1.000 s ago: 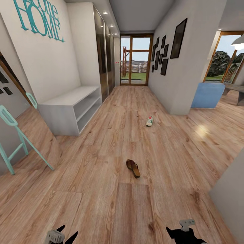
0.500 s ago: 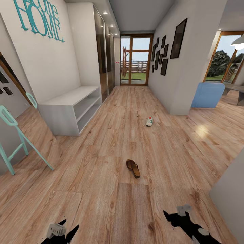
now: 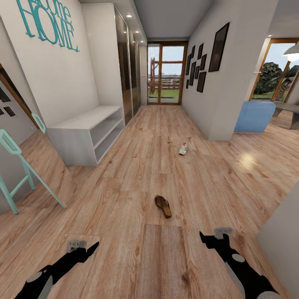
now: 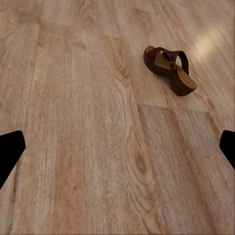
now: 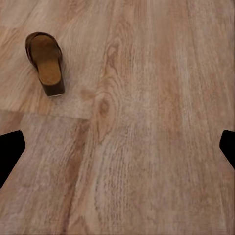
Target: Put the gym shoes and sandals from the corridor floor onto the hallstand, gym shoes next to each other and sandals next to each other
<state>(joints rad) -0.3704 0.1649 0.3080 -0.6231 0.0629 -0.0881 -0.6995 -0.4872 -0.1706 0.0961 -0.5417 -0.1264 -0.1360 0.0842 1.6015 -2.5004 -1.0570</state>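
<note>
- Light brown wood-plank corridor floor (image 3: 124,216): you still have both visible shoes lying on it.
- Plain white two-bay bench (image 3: 89,133): the shoe rack; you place the shoes there.
- Left gripper (image 3: 85,249), right gripper (image 3: 211,238): spread, empty.
- Dark brown leather sandal (image 3: 163,206): ahead, between your arms.
- Cream-white sneaker (image 3: 183,148): farther down.

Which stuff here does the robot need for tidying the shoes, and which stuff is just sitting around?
For the job:
- brown sandal on the wood floor
- white gym shoe farther down the corridor
- both open, empty grippers: left gripper, right gripper
- plain white shoe rack by the wall

Just there:
- turquoise stool
- black picture frames
- blue seat
</note>
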